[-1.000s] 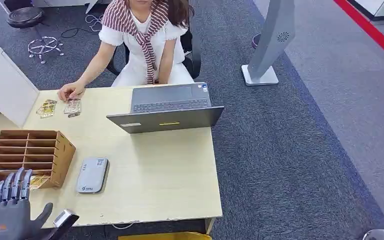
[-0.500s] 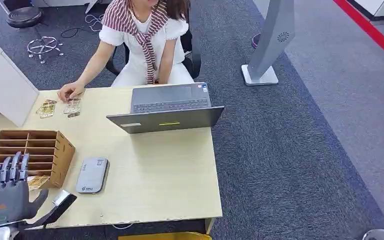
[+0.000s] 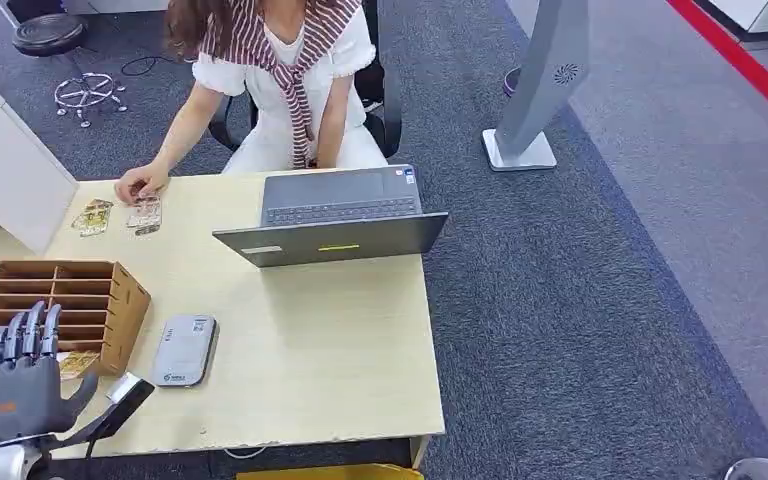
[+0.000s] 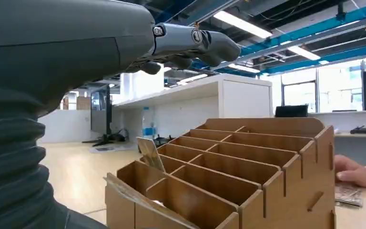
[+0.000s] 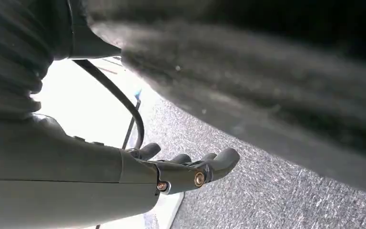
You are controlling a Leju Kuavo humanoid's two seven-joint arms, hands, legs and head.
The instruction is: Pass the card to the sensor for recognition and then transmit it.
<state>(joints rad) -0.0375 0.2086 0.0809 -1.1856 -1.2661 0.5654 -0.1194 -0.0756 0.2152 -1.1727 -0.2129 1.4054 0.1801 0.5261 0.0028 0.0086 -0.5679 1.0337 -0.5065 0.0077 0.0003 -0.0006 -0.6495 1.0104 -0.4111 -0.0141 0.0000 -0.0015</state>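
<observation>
The left robot hand [image 3: 22, 385] hovers open at the near left corner of the desk [image 3: 310, 350], fingers apart and pointing up, thumb stretched to the side, nothing in its grasp. It hangs just in front of a wooden rack [image 3: 65, 310] of slotted compartments. A card [image 3: 77, 363] lies in the rack's nearest slot, right beside the fingers but not touching them. In the left wrist view, that card [image 4: 151, 153] stands tilted in a slot near the front of the rack [image 4: 248, 176], with the fingers [image 4: 205, 43] held above it.

To the right of the rack, a grey sensor [image 3: 184, 350] lies flat on the desk. Farther back, an open laptop [image 3: 338, 215] faces a seated person [image 3: 280, 85] in a white top with a striped scarf. The person's hand [image 3: 140, 183] rests on the far left of the desk, next to more cards [image 3: 118, 215] laid flat there. A white box [image 3: 5, 170] stands at the desk's left edge.

The right robot hand [image 5: 190, 167] hangs low beside the robot over grey carpet [image 5: 267, 191], its fingers loosely spread and holding nothing.
</observation>
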